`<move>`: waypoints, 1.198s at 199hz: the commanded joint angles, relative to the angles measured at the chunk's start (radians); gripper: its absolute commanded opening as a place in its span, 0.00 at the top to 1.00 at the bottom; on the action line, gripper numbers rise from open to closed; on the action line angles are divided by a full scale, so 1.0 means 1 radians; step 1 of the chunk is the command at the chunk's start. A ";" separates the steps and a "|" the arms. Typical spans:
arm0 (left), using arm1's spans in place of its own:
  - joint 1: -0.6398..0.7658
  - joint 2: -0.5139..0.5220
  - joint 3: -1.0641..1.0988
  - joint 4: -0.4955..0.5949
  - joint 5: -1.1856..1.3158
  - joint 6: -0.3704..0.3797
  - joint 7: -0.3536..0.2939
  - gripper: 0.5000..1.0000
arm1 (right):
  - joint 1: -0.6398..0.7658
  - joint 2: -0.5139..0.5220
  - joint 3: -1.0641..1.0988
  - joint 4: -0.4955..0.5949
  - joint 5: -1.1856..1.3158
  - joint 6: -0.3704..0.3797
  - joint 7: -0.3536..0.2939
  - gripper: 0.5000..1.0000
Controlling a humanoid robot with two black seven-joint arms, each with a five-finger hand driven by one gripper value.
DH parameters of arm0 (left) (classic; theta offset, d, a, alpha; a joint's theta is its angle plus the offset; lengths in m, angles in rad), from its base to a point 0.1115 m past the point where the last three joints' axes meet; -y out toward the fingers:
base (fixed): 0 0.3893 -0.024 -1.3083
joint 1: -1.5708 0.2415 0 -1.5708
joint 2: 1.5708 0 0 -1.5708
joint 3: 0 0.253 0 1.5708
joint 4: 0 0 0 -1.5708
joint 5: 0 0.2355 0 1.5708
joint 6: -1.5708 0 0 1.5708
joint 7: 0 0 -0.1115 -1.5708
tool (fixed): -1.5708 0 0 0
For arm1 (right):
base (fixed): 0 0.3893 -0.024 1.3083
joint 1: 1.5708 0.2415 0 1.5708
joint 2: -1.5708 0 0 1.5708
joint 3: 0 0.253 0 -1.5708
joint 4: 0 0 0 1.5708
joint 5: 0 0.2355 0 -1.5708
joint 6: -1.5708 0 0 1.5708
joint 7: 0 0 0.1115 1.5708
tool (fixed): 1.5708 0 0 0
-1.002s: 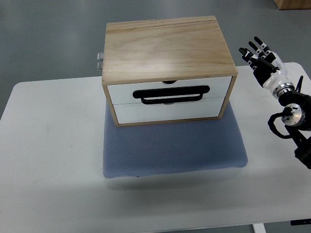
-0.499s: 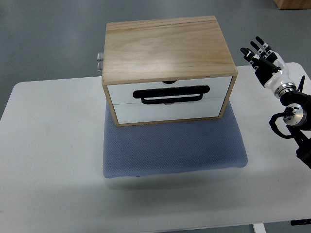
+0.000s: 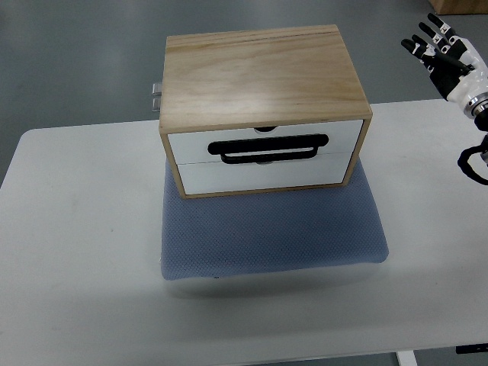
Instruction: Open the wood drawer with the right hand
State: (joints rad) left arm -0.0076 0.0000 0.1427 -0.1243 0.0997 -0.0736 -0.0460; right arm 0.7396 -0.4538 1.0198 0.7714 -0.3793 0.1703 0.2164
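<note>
A wooden drawer box (image 3: 263,80) with two white drawer fronts stands on a blue-grey mat (image 3: 271,229) on the white table. A black handle (image 3: 271,147) sits on the front of the upper drawer, and both drawers are closed. My right hand (image 3: 442,49) is at the far upper right, well to the right of the box and apart from it. Its fingers are spread and it holds nothing. The left arm is out of view.
The white table (image 3: 76,229) extends to the left and front of the mat. A small metal fitting (image 3: 156,95) sticks out at the box's back left. Grey floor lies beyond the table's far edge.
My right hand has moved up and to the right, away from the box, towards the picture's top right corner. The drawers have not moved.
</note>
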 commanded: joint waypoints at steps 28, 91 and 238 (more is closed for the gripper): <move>0.000 0.000 0.000 0.000 0.000 0.000 0.000 0.00 | 0.121 -0.120 -0.178 0.006 0.062 0.052 0.001 0.11; 0.000 0.000 0.000 0.000 0.000 0.000 0.000 0.00 | 0.354 -0.276 -0.460 0.095 0.062 0.268 -0.002 0.11; 0.000 0.000 0.000 0.000 0.000 0.000 0.000 0.00 | 1.172 -0.321 -1.334 0.503 0.057 0.441 -0.028 0.11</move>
State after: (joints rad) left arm -0.0076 0.0000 0.1427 -0.1243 0.0997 -0.0736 -0.0460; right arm 1.8463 -0.8013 -0.2379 1.2318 -0.3210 0.6108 0.2017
